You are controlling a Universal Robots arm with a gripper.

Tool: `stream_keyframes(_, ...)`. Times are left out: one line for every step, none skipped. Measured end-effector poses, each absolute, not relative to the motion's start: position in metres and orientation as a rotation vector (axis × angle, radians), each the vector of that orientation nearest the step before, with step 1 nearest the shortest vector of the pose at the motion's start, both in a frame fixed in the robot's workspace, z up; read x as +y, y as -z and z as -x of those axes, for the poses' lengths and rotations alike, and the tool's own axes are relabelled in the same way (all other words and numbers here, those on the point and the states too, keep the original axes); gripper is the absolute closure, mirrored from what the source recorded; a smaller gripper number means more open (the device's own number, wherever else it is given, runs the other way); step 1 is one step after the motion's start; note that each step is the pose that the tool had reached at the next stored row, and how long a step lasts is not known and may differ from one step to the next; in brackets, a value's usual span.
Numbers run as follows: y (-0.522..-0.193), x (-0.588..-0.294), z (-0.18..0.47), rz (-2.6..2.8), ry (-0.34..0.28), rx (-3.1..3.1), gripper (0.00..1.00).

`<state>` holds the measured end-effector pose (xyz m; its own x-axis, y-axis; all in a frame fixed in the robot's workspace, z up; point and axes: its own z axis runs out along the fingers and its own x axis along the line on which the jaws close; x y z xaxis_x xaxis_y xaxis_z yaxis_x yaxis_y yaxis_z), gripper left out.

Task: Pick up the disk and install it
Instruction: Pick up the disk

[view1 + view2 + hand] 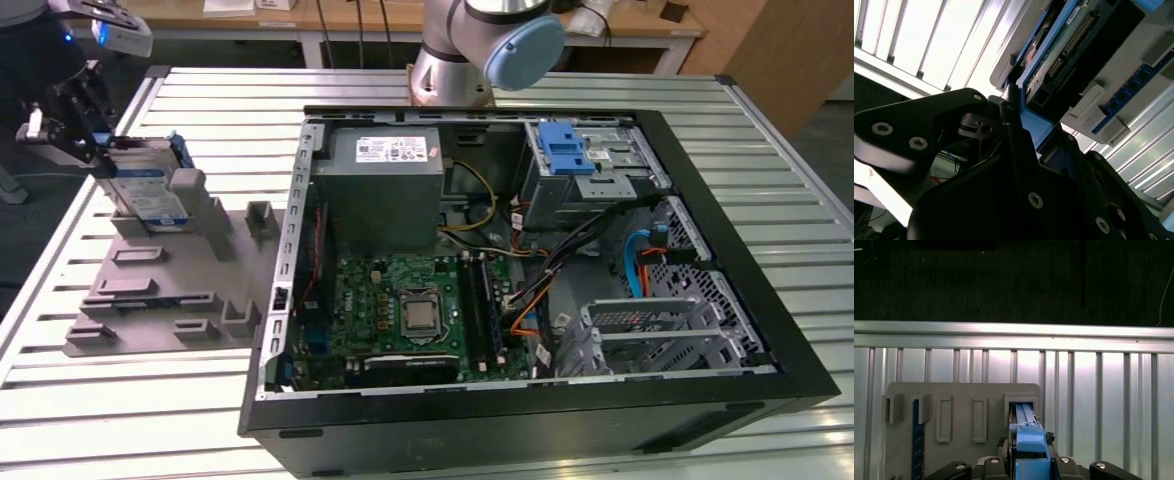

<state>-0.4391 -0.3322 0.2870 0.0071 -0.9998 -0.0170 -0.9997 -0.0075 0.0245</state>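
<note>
The disk (150,188), silver with a white-and-blue label and a blue frame, stands on edge in a slot of the grey holder (160,290) at the exterior view's left. My gripper (99,158) is at the disk's upper edge, away from the computer. In the second wrist view, black fingers (1013,131) press against the blue frame of the disk (1074,40), so my gripper (1036,131) is shut on it. The first wrist view looks along the blue edge of the disk (1028,436), over the holder's slot (1021,407).
An open computer case (747,250) lies on the slatted metal table (120,420), to the exterior view's right of the holder. Inside are a grey metal box (387,195), a green board (414,310) and a blue bracket (566,150) in the drive bay. The arm's base (461,50) stands behind.
</note>
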Motion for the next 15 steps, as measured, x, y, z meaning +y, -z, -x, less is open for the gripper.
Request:
stream_keyframes(-0.287,-0.332,0.439,-2.226,0.046,-2.209,0.64)
stream_keyframes(-0.287,-0.332,0.439,-2.226,0.046,-2.209,0.64)
stream_keyframes(-0.287,-0.332,0.439,-2.226,0.046,-2.209,0.64)
stream_keyframes(-0.288,-0.332,0.439,-2.226,0.046,-2.209,0.64)
stream_keyframes(-0.289,-0.332,0.439,-2.226,0.046,-2.209,0.64)
stream_keyframes(-0.289,-0.332,0.439,-2.226,0.046,-2.21,0.64)
stream_keyframes(-0.29,-0.332,0.439,-2.226,0.046,-2.209,0.64)
stream_keyframes(-0.291,-0.332,0.439,-2.225,0.046,-2.209,0.64)
stream_keyframes(-0.293,-0.332,0.439,-2.225,0.046,-2.209,0.64)
stream_keyframes(-0.294,-0.332,0.439,-2.225,0.046,-2.209,0.64)
stream_keyframes(-0.295,-0.332,0.439,-2.225,0.046,-2.209,0.64)
stream_keyframes(-0.296,-0.332,0.439,-2.225,0.046,-2.209,0.64)
stream_keyframes(-0.297,-0.332,0.439,-2.225,0.046,-2.209,0.64)
stream_keyframes(-0.299,-0.332,0.439,-2.225,0.046,-2.209,0.64)
stream_keyframes(-0.3,-0.332,0.439,-2.225,0.046,-2.209,0.64)
